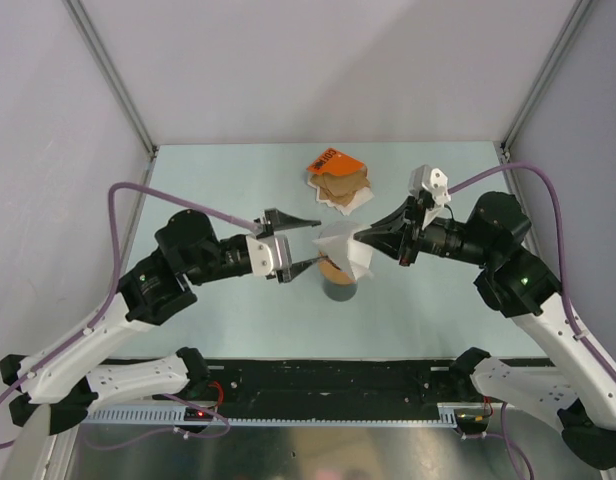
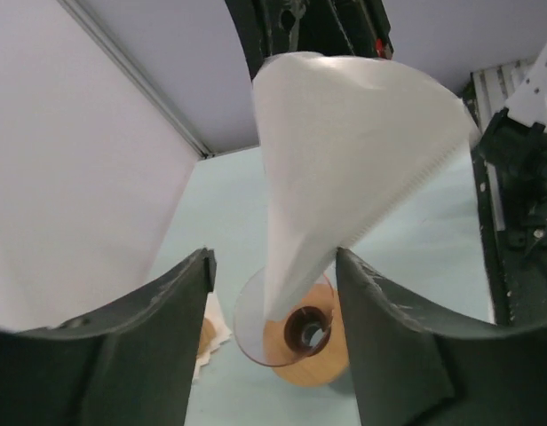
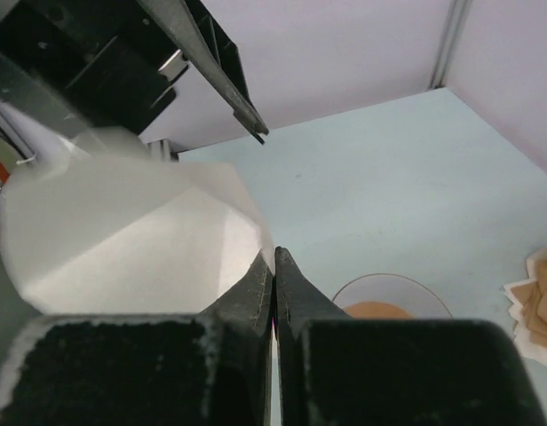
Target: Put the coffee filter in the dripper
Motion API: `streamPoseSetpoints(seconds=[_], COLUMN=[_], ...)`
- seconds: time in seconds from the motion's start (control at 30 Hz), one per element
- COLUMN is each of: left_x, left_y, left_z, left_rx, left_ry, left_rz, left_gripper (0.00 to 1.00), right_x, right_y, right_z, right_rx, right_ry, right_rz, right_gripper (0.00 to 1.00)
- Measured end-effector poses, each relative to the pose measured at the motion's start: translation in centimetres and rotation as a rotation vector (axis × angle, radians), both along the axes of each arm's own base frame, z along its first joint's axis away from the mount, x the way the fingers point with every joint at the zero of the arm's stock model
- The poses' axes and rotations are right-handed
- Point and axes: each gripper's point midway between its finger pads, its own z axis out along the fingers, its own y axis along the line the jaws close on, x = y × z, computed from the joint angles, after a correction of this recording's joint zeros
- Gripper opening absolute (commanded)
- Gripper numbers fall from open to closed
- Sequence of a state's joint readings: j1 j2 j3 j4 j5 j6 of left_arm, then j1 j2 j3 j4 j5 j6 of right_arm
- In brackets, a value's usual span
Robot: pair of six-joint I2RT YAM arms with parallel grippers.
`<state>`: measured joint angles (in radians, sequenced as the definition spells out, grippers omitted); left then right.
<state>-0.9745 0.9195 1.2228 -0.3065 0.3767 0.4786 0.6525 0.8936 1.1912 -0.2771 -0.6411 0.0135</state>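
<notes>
Right gripper pressed together on filter rim, hanging it point-down over dripper. Dripper mid-desk on ring atop cup. Left gripper spread, flanking cone, having just let go of it. Filter tip still well above dripper mouth, not seated.

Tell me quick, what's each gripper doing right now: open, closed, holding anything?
Left gripper: open, its fingers either side of the coffee filter, not clamping it.
Right gripper: shut on the coffee filter's edge.
</notes>
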Motion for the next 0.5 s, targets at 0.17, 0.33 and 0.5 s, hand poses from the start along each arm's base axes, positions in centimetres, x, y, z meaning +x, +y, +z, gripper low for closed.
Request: streamPoseSetpoints(seconds=[0.17, 0.33, 0.5], left_x=[1.1, 1.1, 3.4], left_y=[1.3, 3.7, 6.5], left_z=[0.0, -0.5, -2.1], left_rx=[-0.006, 0.002, 0.011], left_ry=[-0.005, 0.042, 0.181], left_rz=[0.095, 0.174, 0.313], left_gripper=[0.98, 1.00, 1.00], right_x=[1.7, 3.5, 5.2], right_y=[-1.2, -2.7, -3.0], right_z=[-0.1, -1.1, -0.6], right_rx=[-0.007, -0.096, -0.222], right_ry=[-0.008, 0.017, 0.101], right_rz=[-0.071, -0.141, -0.181], right_gripper=[0.00, 0.00, 0.00])
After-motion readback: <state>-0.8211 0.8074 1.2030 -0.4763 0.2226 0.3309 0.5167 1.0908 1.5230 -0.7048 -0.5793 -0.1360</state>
